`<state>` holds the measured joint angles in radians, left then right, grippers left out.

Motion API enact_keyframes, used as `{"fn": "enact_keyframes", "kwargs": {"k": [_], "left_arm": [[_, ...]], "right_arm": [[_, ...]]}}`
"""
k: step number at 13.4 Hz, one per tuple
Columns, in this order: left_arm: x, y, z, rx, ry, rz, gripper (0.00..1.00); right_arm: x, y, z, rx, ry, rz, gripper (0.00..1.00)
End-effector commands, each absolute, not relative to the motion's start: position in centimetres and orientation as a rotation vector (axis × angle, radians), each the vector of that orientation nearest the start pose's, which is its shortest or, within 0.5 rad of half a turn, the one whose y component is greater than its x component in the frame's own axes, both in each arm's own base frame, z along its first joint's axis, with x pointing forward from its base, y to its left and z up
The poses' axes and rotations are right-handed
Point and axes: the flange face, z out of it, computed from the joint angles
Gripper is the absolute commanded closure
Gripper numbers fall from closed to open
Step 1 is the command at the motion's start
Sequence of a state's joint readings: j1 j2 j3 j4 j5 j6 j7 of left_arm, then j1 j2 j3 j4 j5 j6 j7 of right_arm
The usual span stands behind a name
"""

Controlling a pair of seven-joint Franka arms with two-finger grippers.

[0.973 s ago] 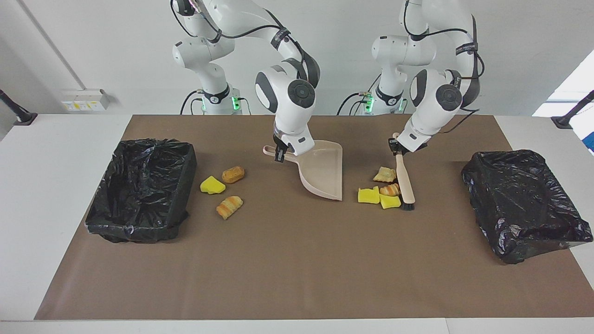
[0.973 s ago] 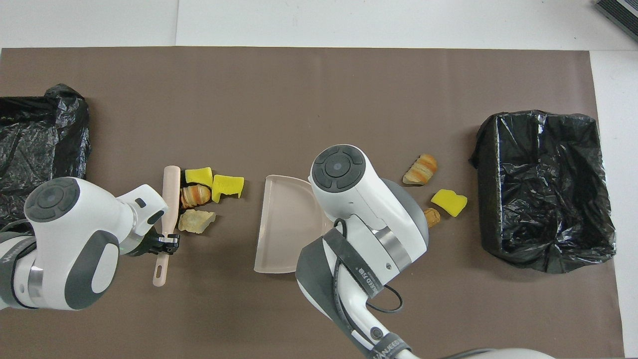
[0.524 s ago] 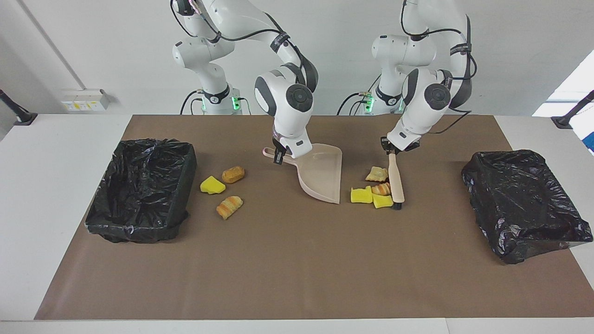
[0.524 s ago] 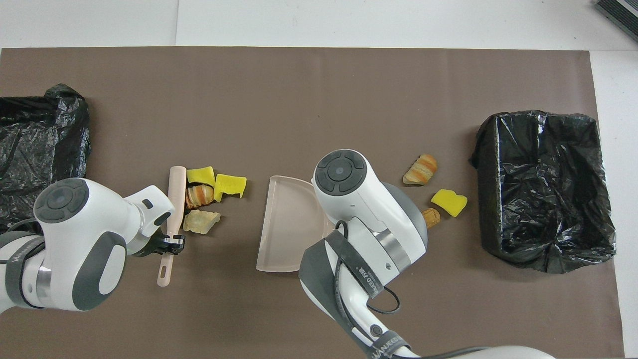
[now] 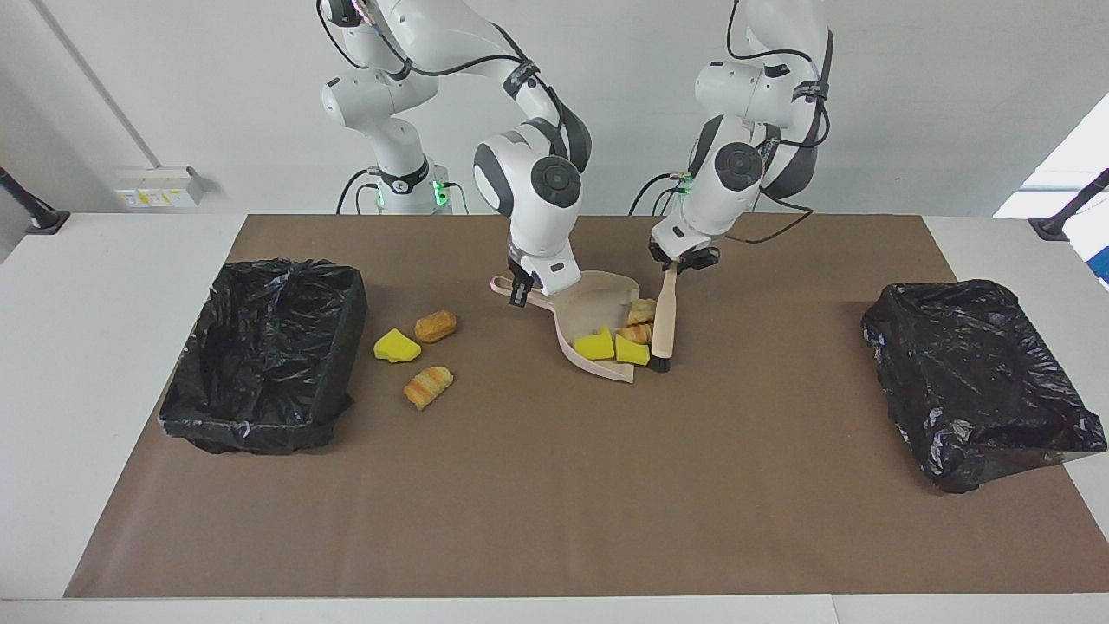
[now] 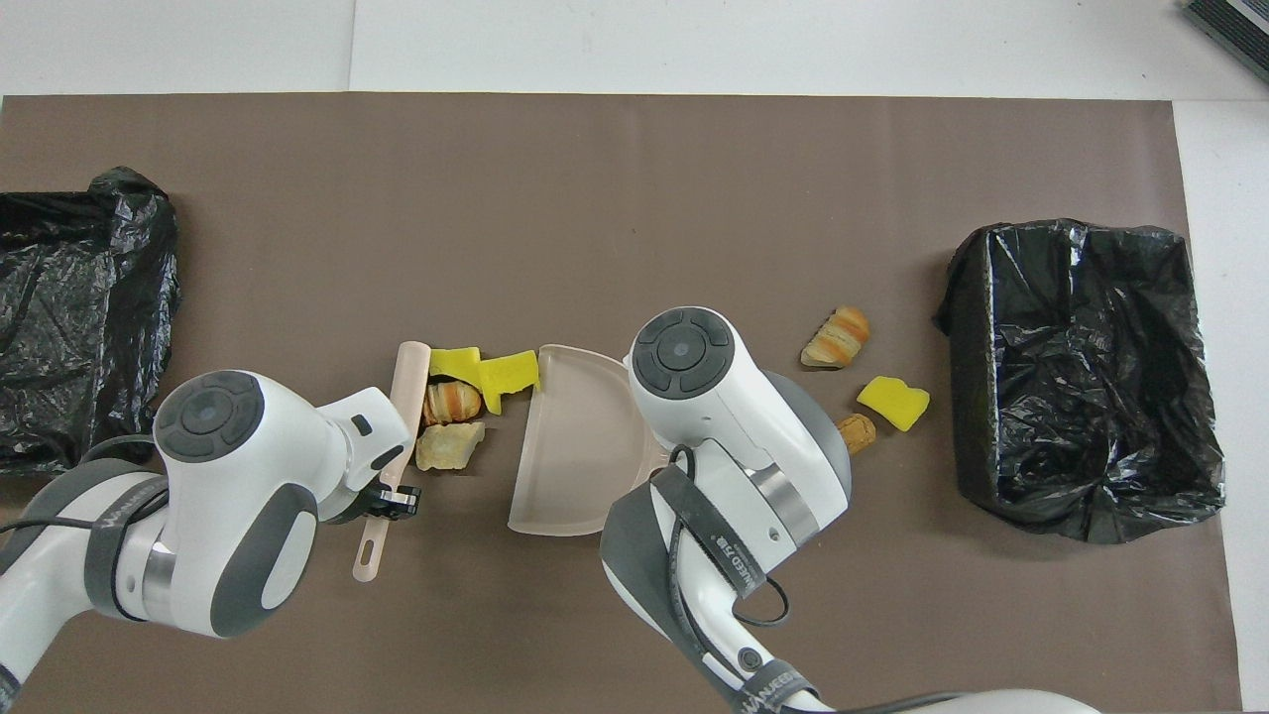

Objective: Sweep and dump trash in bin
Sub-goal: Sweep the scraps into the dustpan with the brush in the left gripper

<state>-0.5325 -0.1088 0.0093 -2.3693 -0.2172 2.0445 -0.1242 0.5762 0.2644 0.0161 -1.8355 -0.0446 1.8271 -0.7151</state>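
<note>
Brown mat (image 5: 554,485); trash (image 5: 617,342) near both jaws.

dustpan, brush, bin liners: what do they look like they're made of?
Dustpan: probably moulded plastic, matte beige, smooth one-piece shell with a thin rim. Brush: beige handle, plastic or pale wood, hard to say; dark bristles at the tip. Bin liners: thin black plastic film, glossy and crumpled.

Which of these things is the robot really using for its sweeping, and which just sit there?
In use: brush, dustpan, four scraps at the pan's mouth.
Lying about: closed black bag, brown mat, three scraps beside the open bin.
</note>
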Motion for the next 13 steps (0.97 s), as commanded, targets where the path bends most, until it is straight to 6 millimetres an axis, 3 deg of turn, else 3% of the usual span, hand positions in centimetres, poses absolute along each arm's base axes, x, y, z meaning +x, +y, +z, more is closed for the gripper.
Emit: {"fn": "enact_keyframes", "kwargs": {"k": [1, 3, 6, 11, 13], "left_arm": [[37.5, -27.5, 36.6, -3.207, 0.386, 0.432, 1.00], [37.5, -29.3, 37.9, -3.222, 0.312, 0.404, 1.00], [37.3, -29.4, 39.3, -3.205, 0.166, 0.460, 1.00], [35.8, -28.6, 40.0, -3.136, -0.063, 0.554, 1.00], [35.8, -27.9, 41.8, -3.158, -0.115, 0.515, 1.00]], "right_arm": [[48.7, 32.4, 37.1, -2.487, -1.884, 0.393, 1.00], [48.7, 32.4, 37.1, -2.487, -1.884, 0.393, 1.00], [48.7, 32.4, 37.1, -2.488, -1.884, 0.390, 1.00], [48.9, 32.4, 37.3, -2.489, -1.882, 0.388, 1.00], [49.2, 32.1, 38.0, -2.489, -1.881, 0.381, 1.00]]}}
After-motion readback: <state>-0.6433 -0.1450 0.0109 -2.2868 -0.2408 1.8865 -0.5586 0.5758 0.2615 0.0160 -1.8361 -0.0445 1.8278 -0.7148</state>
